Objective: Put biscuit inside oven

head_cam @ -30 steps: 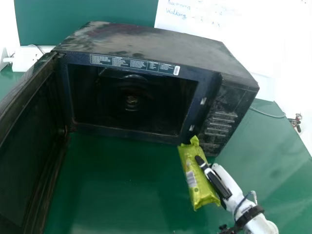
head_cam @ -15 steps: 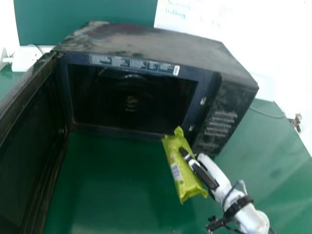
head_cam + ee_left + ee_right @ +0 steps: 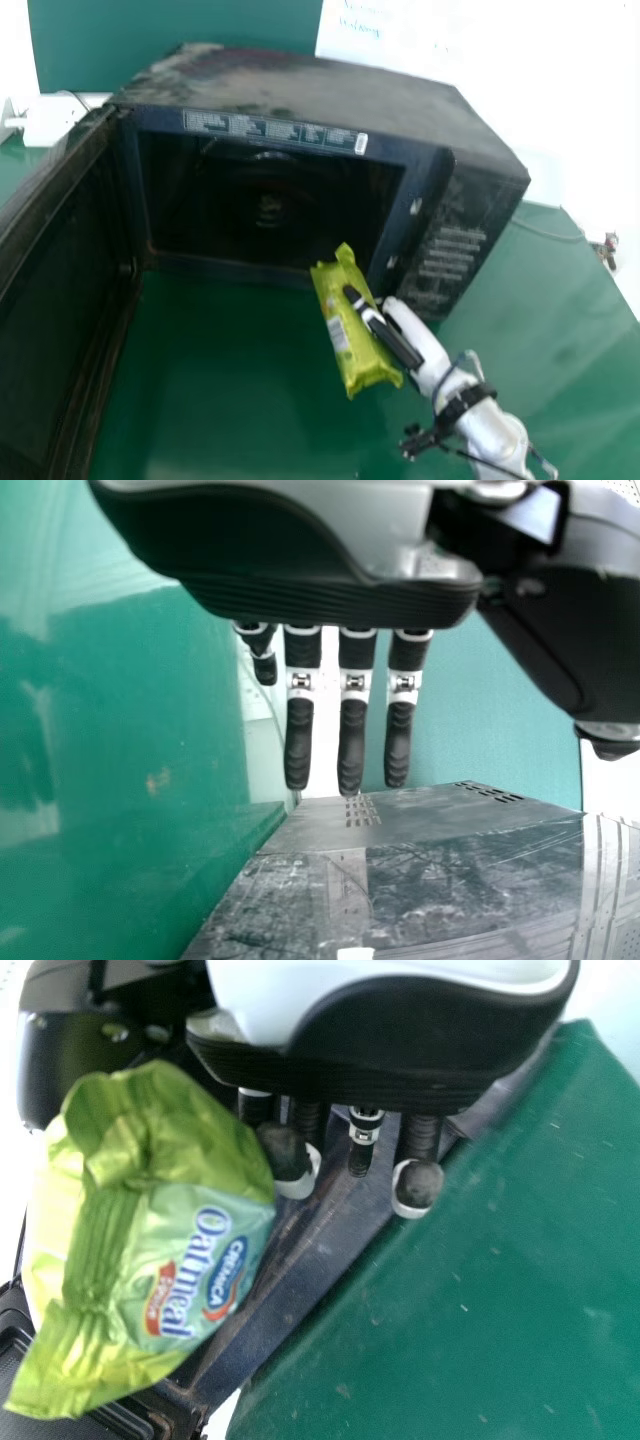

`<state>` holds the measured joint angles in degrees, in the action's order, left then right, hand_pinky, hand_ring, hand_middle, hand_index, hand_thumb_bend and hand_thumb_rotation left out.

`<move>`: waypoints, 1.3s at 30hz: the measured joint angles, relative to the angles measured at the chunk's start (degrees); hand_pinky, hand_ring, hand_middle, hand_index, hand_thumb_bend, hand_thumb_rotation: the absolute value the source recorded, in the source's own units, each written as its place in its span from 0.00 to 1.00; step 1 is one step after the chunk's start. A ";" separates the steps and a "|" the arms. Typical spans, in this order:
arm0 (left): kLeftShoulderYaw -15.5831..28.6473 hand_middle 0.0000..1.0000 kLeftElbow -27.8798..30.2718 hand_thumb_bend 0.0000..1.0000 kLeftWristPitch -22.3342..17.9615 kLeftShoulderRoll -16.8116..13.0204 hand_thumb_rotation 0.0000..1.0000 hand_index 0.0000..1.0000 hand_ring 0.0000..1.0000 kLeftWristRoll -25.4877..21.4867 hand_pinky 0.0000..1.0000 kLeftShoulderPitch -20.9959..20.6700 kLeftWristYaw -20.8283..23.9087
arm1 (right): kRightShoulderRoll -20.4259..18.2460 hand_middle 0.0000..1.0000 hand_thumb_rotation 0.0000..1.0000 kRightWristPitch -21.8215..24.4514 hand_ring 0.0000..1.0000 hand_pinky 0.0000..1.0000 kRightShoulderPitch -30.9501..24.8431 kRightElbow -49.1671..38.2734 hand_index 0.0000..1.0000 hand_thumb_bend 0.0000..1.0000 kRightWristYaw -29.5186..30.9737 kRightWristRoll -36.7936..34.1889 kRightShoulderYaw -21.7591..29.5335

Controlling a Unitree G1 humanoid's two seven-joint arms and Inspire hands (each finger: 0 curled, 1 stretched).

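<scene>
In these last instants we see the right hand [image 3: 415, 335] carry the biscuit packet [image 3: 362, 368] towards the left and a little forward, from before the control panel [image 3: 460, 240] to the lower right corner of the oven's opening [image 3: 270, 210]. For the task this is, we judge, a good approach, but the packet is outside. It is held tilted above the green desk [image 3: 230, 370], between the oven [image 3: 320, 80] and the desk's near edge. The door [image 3: 60, 310] stands open at the left, so we think the next move is to go forward over the sill, taking care that the packet does not catch on the frame.

The right hand grasps the packet between thumb and fingers. The left hand [image 3: 290, 580], in the left wrist view, has its fingers stretched out and holds nothing.

As for writing, a printed strip [image 3: 275, 130] runs above the opening, the wrapper carries a coloured brand label [image 3: 200, 1270], and faint handwriting [image 3: 360, 25] is behind the oven.
</scene>
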<state>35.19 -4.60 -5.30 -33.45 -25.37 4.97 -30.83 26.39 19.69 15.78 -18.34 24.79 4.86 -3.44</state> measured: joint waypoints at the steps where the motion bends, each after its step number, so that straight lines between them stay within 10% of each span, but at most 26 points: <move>1: 0.00 0.63 -0.01 0.83 -0.01 0.02 0.57 0.63 0.59 -0.01 0.53 0.06 -0.06 | -0.27 0.00 0.00 0.07 0.00 0.00 0.60 0.44 0.06 0.58 -0.08 0.23 -0.38; 16: 0.00 0.59 0.82 0.82 1.49 0.32 0.55 0.62 0.57 -0.64 0.49 0.38 0.30 | -5.67 0.00 0.00 -2.38 0.00 0.00 10.89 11.40 0.06 0.61 -2.86 3.28 -3.97; 21: 0.00 0.49 2.11 0.82 1.50 0.73 0.55 0.61 0.42 -0.57 0.32 0.71 0.52 | -6.53 0.00 0.00 -4.29 0.00 0.00 13.90 15.26 0.05 0.59 -4.43 5.43 -5.14; 26: 0.00 0.61 2.26 0.82 1.67 0.75 0.55 0.60 0.58 -0.55 0.50 0.89 0.92 | -7.13 0.00 0.00 -5.28 0.00 0.00 15.67 17.12 0.05 0.58 -5.70 7.96 -6.13; 39: -0.04 0.63 2.20 0.82 1.45 0.75 0.53 0.59 0.61 -0.48 0.56 0.95 0.98 | -8.97 0.00 0.00 -7.74 0.00 0.00 24.28 28.16 0.06 0.60 -7.94 12.36 -7.79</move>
<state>35.14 -2.40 -3.85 -32.69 -25.85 5.92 -29.85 17.42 11.96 40.07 9.82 16.86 17.21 -11.23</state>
